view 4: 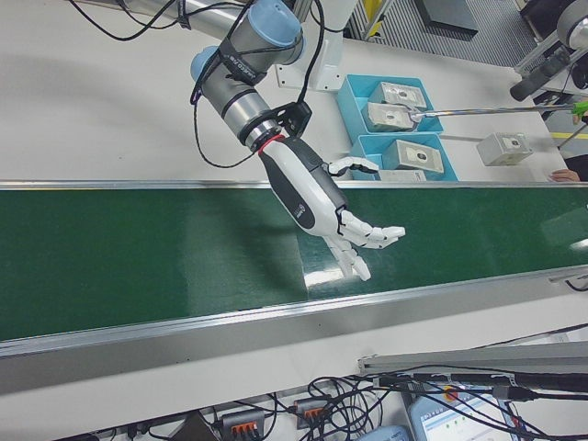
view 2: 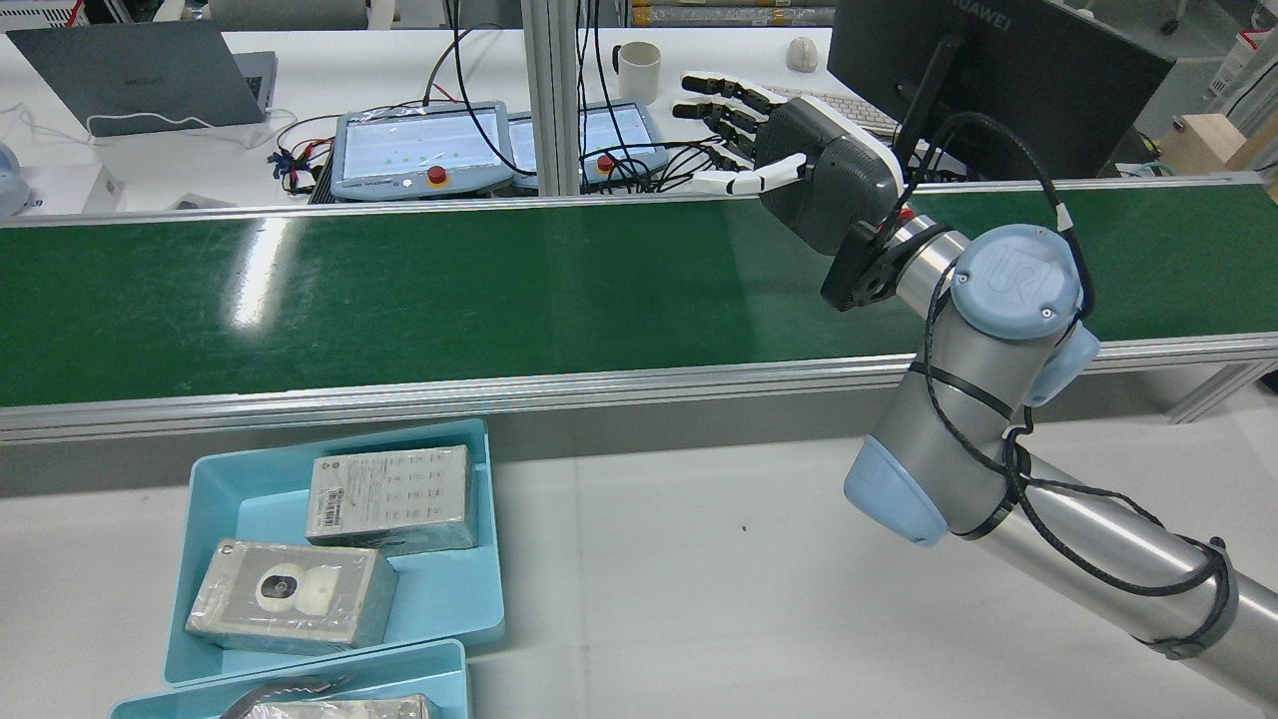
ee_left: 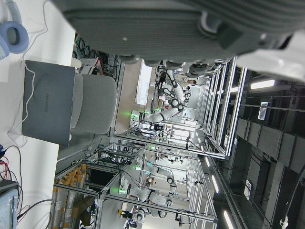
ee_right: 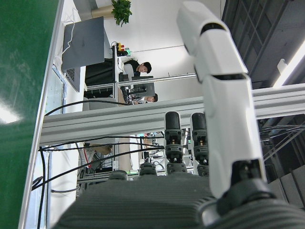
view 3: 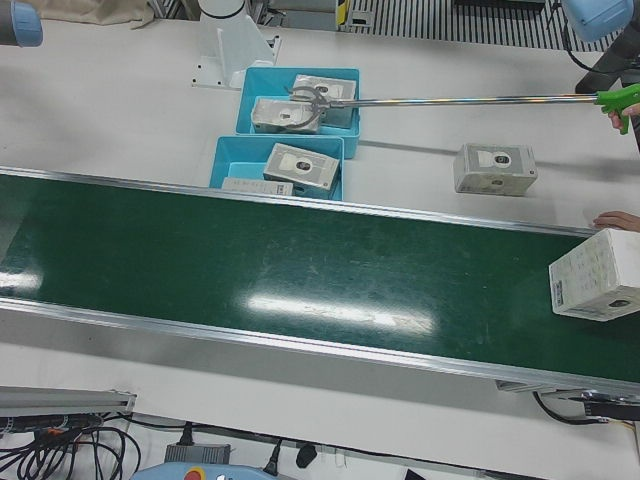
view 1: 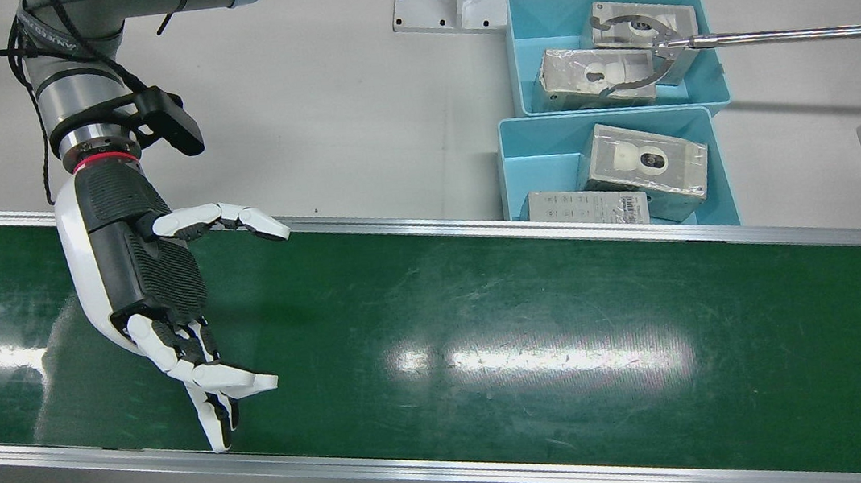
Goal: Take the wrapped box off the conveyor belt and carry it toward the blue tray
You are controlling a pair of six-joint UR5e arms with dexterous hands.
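A white wrapped box (view 3: 597, 275) lies on the green conveyor belt (view 3: 300, 270) at its far right end in the left-front view, well away from both hands. My right hand (view 1: 162, 304) hovers open over the belt (view 1: 488, 324) at the other end, fingers spread, holding nothing; it also shows in the rear view (view 2: 799, 165) and the right-front view (view 4: 335, 216). Two blue trays (view 1: 508, 176) stand beside the belt and hold several wrapped boxes (view 1: 645, 164). Only part of my left hand's palm (ee_left: 167, 28) shows, with its fingers hidden.
A person's long grabber tool (view 1: 780, 35) reaches into the far tray (view 1: 519, 61). Another boxed item (view 3: 495, 168) sits on the white table past the trays. A person's fingers (view 3: 615, 220) rest near the belt's end. Monitors, laptops and cables lie beyond the belt (view 2: 399, 290).
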